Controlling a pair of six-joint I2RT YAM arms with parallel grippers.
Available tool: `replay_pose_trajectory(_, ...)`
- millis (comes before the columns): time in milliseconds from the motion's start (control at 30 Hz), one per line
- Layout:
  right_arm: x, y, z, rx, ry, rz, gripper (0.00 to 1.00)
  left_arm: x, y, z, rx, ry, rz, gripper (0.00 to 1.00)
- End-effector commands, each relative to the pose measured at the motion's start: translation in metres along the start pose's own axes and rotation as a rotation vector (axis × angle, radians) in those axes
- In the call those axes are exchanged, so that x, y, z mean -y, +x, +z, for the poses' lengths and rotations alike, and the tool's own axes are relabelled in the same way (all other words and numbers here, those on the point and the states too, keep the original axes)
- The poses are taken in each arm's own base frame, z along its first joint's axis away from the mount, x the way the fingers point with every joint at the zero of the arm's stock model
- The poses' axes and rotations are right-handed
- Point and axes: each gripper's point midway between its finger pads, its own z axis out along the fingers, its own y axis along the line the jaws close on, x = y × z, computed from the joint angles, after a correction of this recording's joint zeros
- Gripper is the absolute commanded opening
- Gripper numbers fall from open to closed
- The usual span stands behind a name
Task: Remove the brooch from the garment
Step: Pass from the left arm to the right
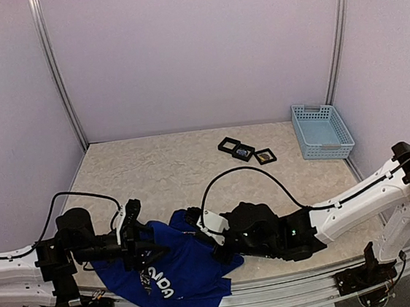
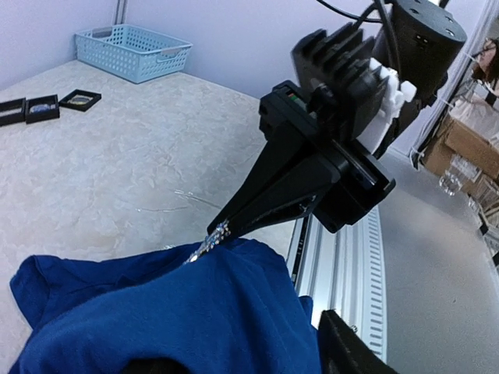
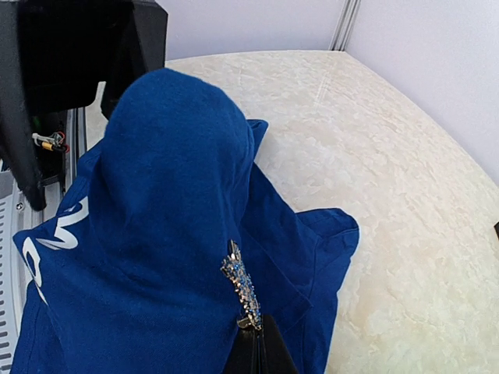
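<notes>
The garment (image 1: 175, 275), a royal-blue T-shirt with white lettering, lies bunched at the table's near edge between both arms. A sparkly silver-and-blue brooch (image 3: 242, 284) sits on its cloth (image 3: 156, 234). My right gripper (image 3: 257, 336) is shut on the brooch's lower end. In the left wrist view its black tips (image 2: 224, 228) pinch the brooch (image 2: 204, 243) at the top of a fold. My left gripper (image 2: 249, 365) stands open, and a raised hump of garment (image 2: 179, 312) fills the gap beside its one visible finger (image 2: 351, 351). From above, the left gripper (image 1: 150, 243) and right gripper (image 1: 186, 220) are close together.
A light-blue basket (image 1: 322, 130) stands at the far right of the table, and several black square frames (image 1: 245, 151) lie left of it. An aluminium rail (image 2: 351, 257) runs along the near edge. Pale walls close in the other sides.
</notes>
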Motion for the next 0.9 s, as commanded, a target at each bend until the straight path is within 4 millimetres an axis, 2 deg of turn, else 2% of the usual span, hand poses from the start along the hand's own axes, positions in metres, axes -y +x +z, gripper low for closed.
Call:
replay_pose_trajectory(0, 0.009, -0.025, -0.022, 0.079, 0.029, -0.009, 0.00, -0.004, -0.015, -0.003, 0.027, -0.081, 0.056, 0.65)
replay_pose_trajectory(100, 0.003, -0.033, -0.029, 0.072, -0.020, -0.068, 0.00, -0.004, -0.030, -0.006, 0.061, -0.136, 0.087, 0.85)
replay_pose_trajectory(233, -0.005, -0.035, -0.030, 0.010, -0.075, -0.103, 0.00, 0.009, -0.053, -0.005, 0.109, -0.159, 0.139, 0.98)
replay_pose_trajectory(300, -0.011, -0.034, -0.030, -0.020, -0.110, -0.118, 0.00, 0.012, -0.060, -0.001, 0.103, -0.184, 0.173, 0.99)
replay_pose_trajectory(367, -0.016, -0.032, -0.031, -0.042, -0.142, -0.131, 0.00, 0.011, -0.057, 0.007, 0.064, -0.226, 0.207, 0.99)
replay_pose_trajectory(467, -0.022, -0.029, -0.035, -0.072, -0.193, -0.152, 0.00, 0.008, -0.041, 0.021, -0.004, -0.257, 0.248, 0.99)
replay_pose_trajectory(567, -0.025, -0.024, -0.039, -0.104, -0.251, -0.157, 0.00, 0.000, -0.029, 0.026, -0.046, -0.331, 0.265, 0.99)
replay_pose_trajectory(667, -0.020, -0.019, -0.039, -0.126, -0.288, -0.134, 0.00, -0.014, -0.029, 0.017, -0.040, -0.466, 0.292, 0.99)
replay_pose_trajectory(867, -0.001, -0.006, -0.037, -0.170, -0.333, -0.082, 0.00, -0.020, -0.034, 0.000, -0.012, -0.542, 0.303, 0.99)
